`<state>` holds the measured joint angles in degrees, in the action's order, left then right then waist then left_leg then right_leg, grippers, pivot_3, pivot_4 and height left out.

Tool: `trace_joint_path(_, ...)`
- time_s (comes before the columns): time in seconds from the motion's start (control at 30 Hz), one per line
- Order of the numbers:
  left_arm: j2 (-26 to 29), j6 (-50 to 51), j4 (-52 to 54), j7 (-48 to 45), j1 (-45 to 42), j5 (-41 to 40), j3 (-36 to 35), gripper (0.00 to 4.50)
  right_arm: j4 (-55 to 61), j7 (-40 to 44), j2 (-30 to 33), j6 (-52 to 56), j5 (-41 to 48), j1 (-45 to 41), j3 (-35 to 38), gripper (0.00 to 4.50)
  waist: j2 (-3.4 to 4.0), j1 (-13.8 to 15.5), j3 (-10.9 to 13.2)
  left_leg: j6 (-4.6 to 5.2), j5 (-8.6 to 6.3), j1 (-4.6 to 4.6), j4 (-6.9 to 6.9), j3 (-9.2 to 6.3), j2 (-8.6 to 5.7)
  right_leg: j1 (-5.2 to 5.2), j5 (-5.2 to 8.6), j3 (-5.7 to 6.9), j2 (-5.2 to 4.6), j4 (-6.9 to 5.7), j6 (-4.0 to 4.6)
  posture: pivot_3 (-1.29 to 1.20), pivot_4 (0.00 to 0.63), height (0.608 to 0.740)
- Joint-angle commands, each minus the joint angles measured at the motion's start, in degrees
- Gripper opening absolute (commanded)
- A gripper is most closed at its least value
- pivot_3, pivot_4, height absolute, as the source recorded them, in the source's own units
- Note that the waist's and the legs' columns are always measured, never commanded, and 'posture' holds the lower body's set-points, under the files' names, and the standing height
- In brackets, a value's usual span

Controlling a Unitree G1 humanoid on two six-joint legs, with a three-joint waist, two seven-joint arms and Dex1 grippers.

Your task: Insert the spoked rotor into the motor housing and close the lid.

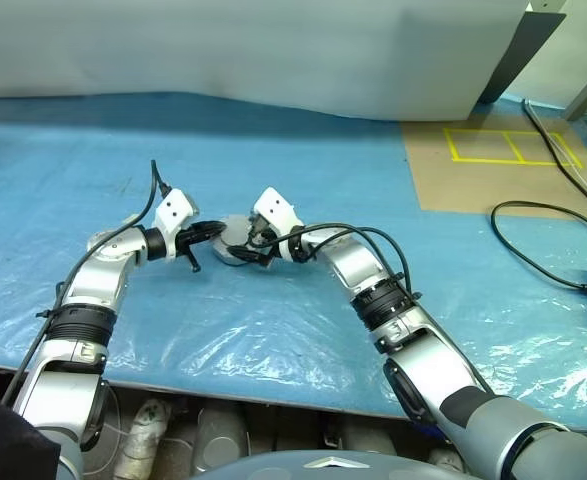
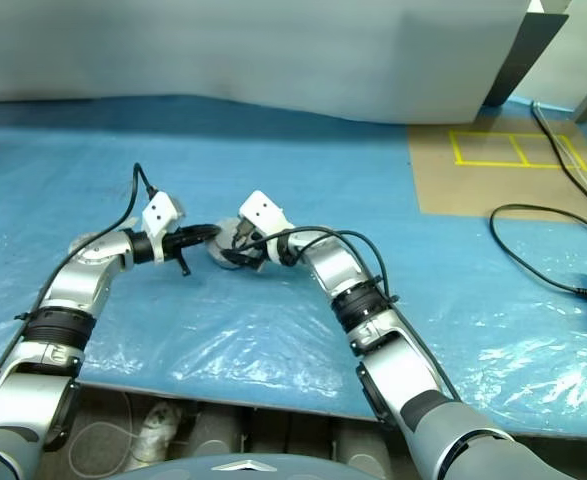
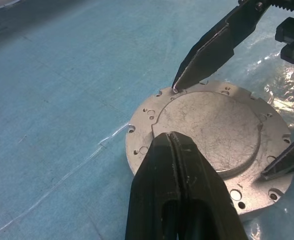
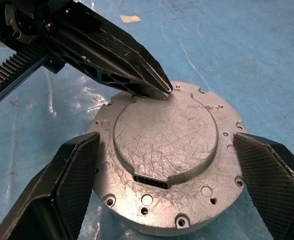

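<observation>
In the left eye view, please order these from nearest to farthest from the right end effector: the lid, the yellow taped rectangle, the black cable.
1. The lid: between the open fingers of the right end effector.
2. The black cable: lying far off on the robot's right.
3. The yellow taped rectangle: on the brown board, right rear; roughly as far as the cable.

The lid was shut flat on top of the motor housing, so all you could really see was its plain silver-grey outer face. It had a raised round centre covered in fine scratches, with a small rectangular slot cut into the edge of that raised part. Around it ran a flatter flange dotted with little screw holes and a few notches along the rim. The whole thing sat flat on the blue plastic-covered table, roughly mid-table. Only a thin band of the housing's side wall showed under the lid's edge. The spoked rotor wasn't something I could make out.
</observation>
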<state>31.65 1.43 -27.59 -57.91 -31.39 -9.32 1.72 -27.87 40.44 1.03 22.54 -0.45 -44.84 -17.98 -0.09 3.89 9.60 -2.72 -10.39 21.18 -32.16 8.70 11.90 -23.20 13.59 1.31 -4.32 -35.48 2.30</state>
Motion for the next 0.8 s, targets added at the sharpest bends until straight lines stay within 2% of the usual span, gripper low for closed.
trace_joint_path(0.03,0.05,-0.15,0.42,-0.69,0.43,0.77,1.02,0.0,4.42,2.23,0.16,-0.1,3.92,1.3,2.81,4.45,0.0,0.03,0.0,0.0,0.0,0.01,0.01,0.0,0.0,0.0,0.0,0.0,0.0,0.01,0.0,0.0,0.15,0.74)
trace_joint_path(0.17,-0.4,-0.2,0.75,-0.68,0.45,0.79,1.18,0.0,11.1,4.41,1.43,-0.86,9.5,1.54,7.77,4.45,0.0,0.04,0.01,0.0,0.0,0.17,0.02,0.0,0.0,-0.13,-0.01,0.0,0.0,0.04,-0.01,0.0,0.15,0.74)
trace_joint_path(0.3,-0.52,-0.23,0.72,-0.75,0.35,0.87,1.21,0.0,17.44,6.33,4.84,3.55,14.15,2.45,11.28,4.45,0.0,0.02,0.01,0.0,0.0,0.17,0.04,0.0,0.0,-0.14,-0.01,0.01,0.01,0.04,-0.01,0.0,0.15,0.74)
trace_joint_path(0.47,-0.76,-0.6,0.12,-0.66,-0.12,1.04,1.22,0.0,21.39,6.69,8.44,21.26,21.9,7.29,14.18,4.45,0.0,0.14,0.01,0.0,0.0,0.15,0.07,-0.01,-0.01,-0.1,-0.01,0.02,0.02,0.06,-0.01,0.0,0.15,0.74)
trace_joint_path(0.63,-0.94,-1.01,-0.62,-0.56,-0.61,1.22,1.13,0.0,17.49,2.05,6.39,36.04,27.96,9.56,18.94,4.45,0.01,0.06,0.02,0.0,0.0,0.15,0.07,0.0,0.0,-0.13,0.0,0.02,0.02,0.07,0.0,0.0,0.15,0.74)
trace_joint_path(0.8,-0.67,-1.42,-1.59,-0.67,-1.08,1.18,0.91,0.0,11.78,-2.66,2.92,40.49,30.5,7.62,23.84,4.45,0.02,0.09,0.02,0.0,0.0,0.13,0.06,0.02,0.01,-0.14,0.0,0.02,0.02,0.07,0.01,0.0,0.15,0.74)
